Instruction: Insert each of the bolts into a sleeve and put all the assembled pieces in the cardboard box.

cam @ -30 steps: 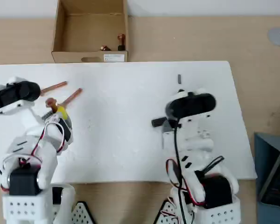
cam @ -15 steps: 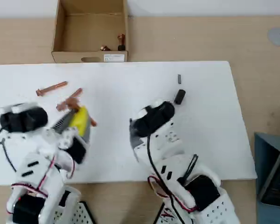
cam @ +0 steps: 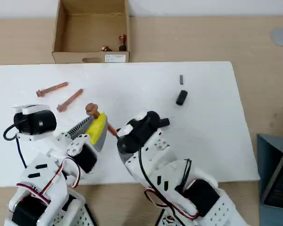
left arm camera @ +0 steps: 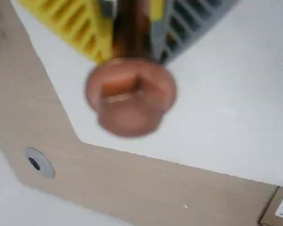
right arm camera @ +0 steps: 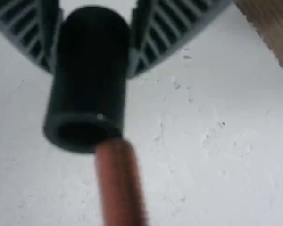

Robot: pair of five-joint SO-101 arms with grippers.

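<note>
The bolt (left arm camera: 130, 96), clamped in the left gripper (cam: 92, 123), now has its tip at the mouth of the sleeve (right arm camera: 87, 75) pinched by the right gripper (right arm camera: 95, 28). Both arms have swung inward since half a second ago. The cardboard box (cam: 60, 28) holds copper-coloured pieces (cam: 115, 45) in one corner.

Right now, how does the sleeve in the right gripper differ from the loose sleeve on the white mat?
The gripped sleeve is clamped in the right gripper; the loose sleeve lies free on the mat. A bolt points at the gripped sleeve's mouth; no bolt is near the loose sleeve. Both are black.
</note>
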